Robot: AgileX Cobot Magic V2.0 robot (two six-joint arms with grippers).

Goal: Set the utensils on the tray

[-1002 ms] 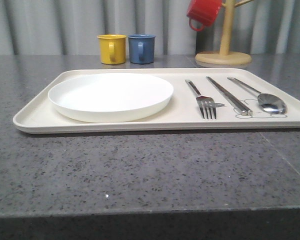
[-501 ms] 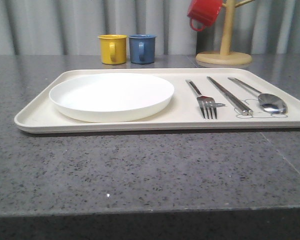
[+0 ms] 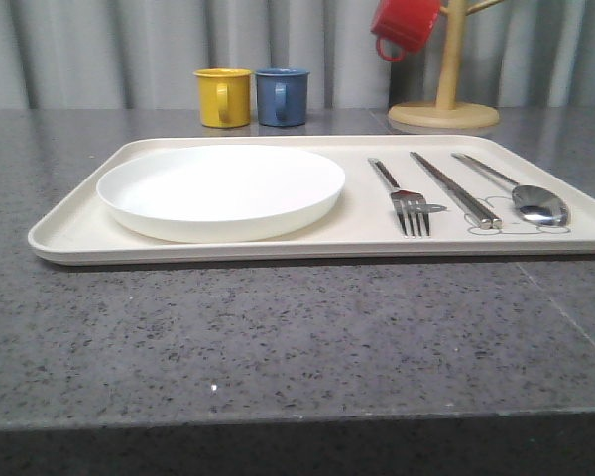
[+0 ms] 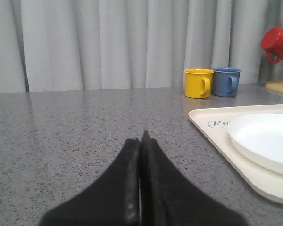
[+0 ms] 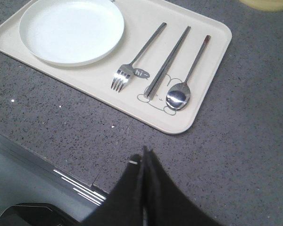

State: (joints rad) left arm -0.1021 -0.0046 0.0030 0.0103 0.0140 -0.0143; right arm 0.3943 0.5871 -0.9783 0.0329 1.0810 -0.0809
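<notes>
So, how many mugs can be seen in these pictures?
3. The yellow mug and the blue mug stand side by side on the table behind the tray; the red mug hangs on the wooden stand.

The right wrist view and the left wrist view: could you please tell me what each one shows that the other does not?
Right wrist view alone: the fork, chopsticks and spoon lying side by side on the tray, with the shut right gripper over bare table. Left wrist view alone: the yellow mug, blue mug, hanging red mug, and the shut left gripper. Both: the tray and white plate.
</notes>
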